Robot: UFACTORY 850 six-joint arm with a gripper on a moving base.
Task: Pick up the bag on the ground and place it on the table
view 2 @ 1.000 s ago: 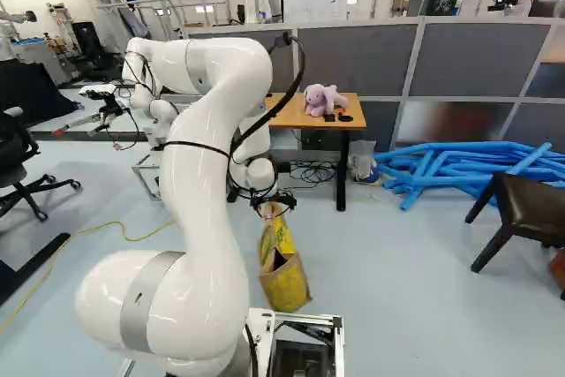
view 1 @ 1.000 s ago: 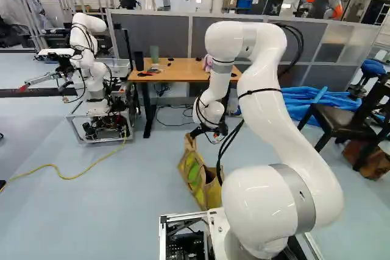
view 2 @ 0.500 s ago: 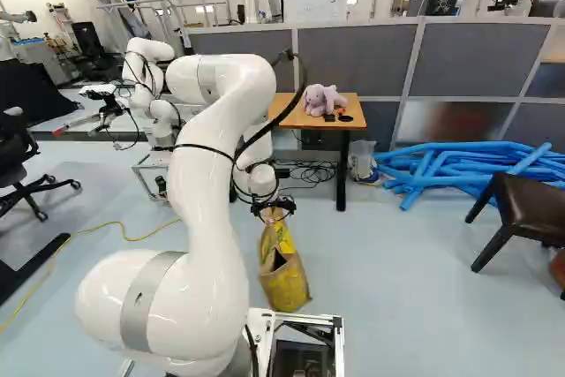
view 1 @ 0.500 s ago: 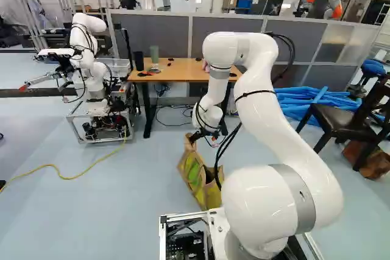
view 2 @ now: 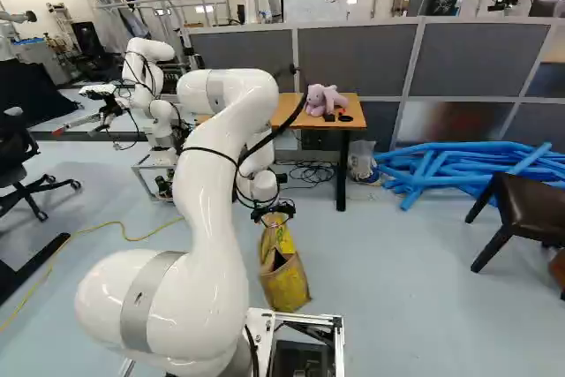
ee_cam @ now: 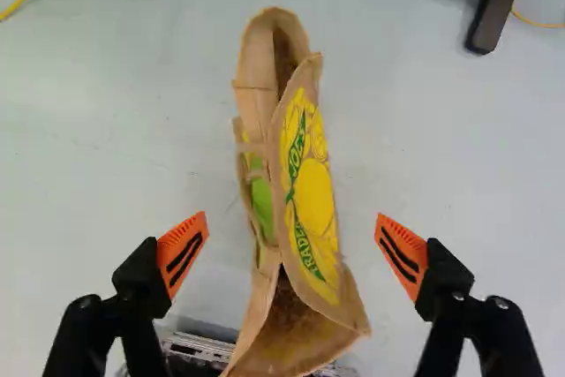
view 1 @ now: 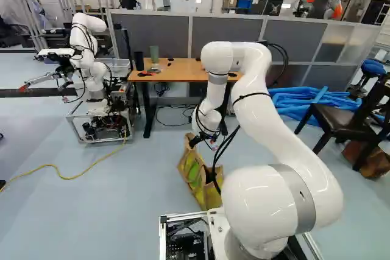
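Observation:
In the left base view my gripper (view 1: 206,140) is low over the far end of the tan bag (view 1: 198,178), which stands on the floor just ahead of the base. The same bag (view 2: 283,280) shows in the right base view, with yellow print. Seen from the wrist, the gripper (ee_cam: 291,246) is wide open, its orange pads on either side of the bag (ee_cam: 309,192) and touching neither face. The wooden table (view 1: 177,72) stands farther off, behind the arm.
A plush toy (view 2: 324,100) and small dark items lie on the table. Another robot (view 1: 94,83) stands left of it, a yellow cable (view 1: 73,177) on the floor nearby. Blue tubes (view 2: 468,165) and a dark chair (view 2: 521,214) are at the right.
My arm has come down and its gripper is lower, closer to the bag. The bag has not visibly moved, and the base has stayed in place.

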